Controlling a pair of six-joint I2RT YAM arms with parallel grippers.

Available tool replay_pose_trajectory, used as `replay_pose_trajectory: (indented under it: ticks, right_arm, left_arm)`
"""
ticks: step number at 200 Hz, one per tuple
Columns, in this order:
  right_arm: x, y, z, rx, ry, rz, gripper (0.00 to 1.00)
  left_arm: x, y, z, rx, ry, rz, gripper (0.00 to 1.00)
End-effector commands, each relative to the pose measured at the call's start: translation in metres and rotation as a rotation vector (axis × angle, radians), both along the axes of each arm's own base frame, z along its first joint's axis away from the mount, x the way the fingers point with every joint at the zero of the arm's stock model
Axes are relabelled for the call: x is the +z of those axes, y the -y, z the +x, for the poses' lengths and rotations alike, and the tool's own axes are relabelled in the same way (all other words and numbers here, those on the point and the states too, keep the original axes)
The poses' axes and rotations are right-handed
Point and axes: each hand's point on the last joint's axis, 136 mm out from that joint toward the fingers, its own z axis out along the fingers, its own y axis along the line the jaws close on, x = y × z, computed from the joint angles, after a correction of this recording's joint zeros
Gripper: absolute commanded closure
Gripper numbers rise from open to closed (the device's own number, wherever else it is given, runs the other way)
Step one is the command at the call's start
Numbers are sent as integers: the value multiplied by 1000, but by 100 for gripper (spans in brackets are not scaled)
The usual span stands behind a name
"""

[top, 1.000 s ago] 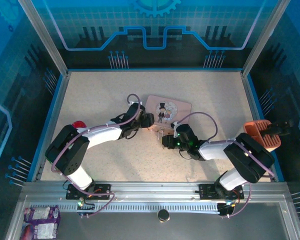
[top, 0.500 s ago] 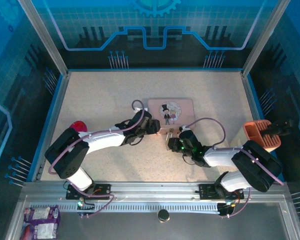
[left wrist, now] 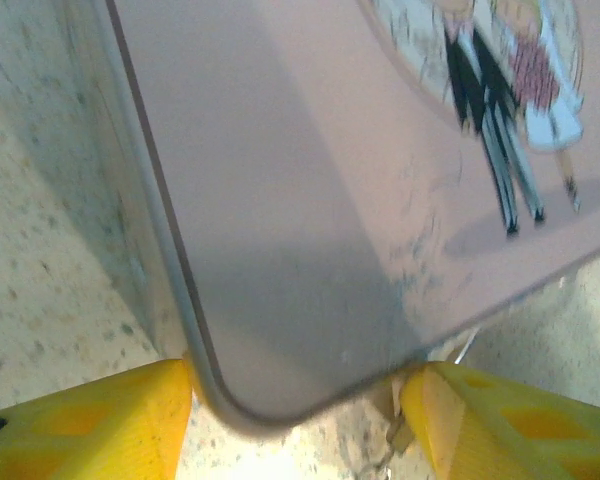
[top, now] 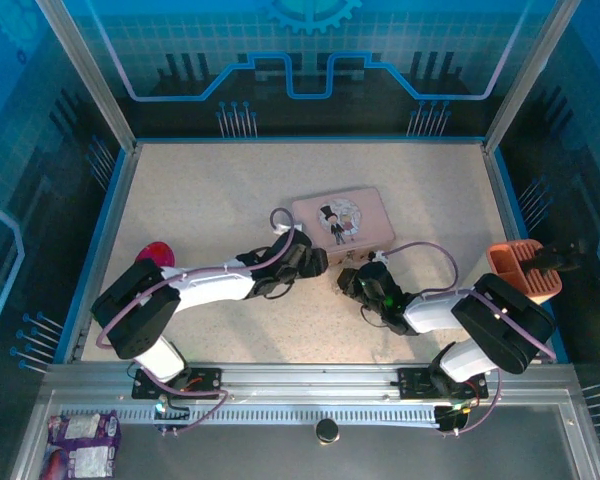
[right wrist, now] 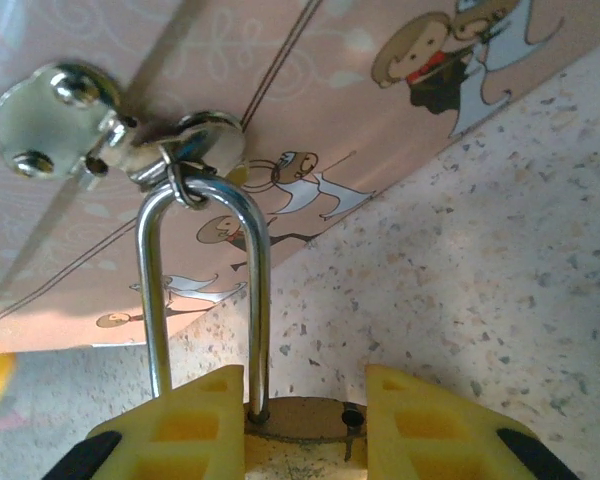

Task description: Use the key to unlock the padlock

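In the right wrist view the brass padlock (right wrist: 300, 428) sits between my right gripper's (right wrist: 305, 420) yellow fingers, which are shut on its body. Its silvery shackle (right wrist: 261, 300) hangs through the hasp ring (right wrist: 202, 142) of the pink tin (right wrist: 310, 70). One shackle leg enters the body, and a second hole (right wrist: 352, 415) beside it stands empty. My left gripper (left wrist: 295, 415) is shut on the tin's near corner (left wrist: 280, 250). A small metal bit (left wrist: 390, 440) lies by its right finger; I cannot tell whether it is the key. From above, both grippers (top: 318, 262) (top: 348, 280) meet at the tin (top: 345, 218).
A red object (top: 155, 252) lies at the table's left edge behind the left arm. An orange holder (top: 525, 268) stands at the right edge. Blue walls and metal rails enclose the speckled table (top: 210, 190). Open surface lies behind the tin.
The tin has turned anticlockwise, its right end swinging away from me. My left gripper has moved right and nearer with the tin's corner. The right gripper shifted slightly right, still on the padlock.
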Motion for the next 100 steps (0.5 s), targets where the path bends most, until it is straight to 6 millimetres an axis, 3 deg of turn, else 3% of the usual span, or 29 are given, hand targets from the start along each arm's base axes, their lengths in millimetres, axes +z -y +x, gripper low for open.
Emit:
replay_pose_trajectory:
  ticks: [1,62,100]
  right_arm:
    - [24,-5,19,-125,63,150,91]
    - [11,-14,22,-189,14,284,92]
    - [-1,7,16,-260,-7,258,92]
  left_arm:
    - [-21,-2,-20,-23,-86,25,37]
    - [-16,-1,-13,-1,-62,12,37]
    - [11,-8,-5,10,30,13,34]
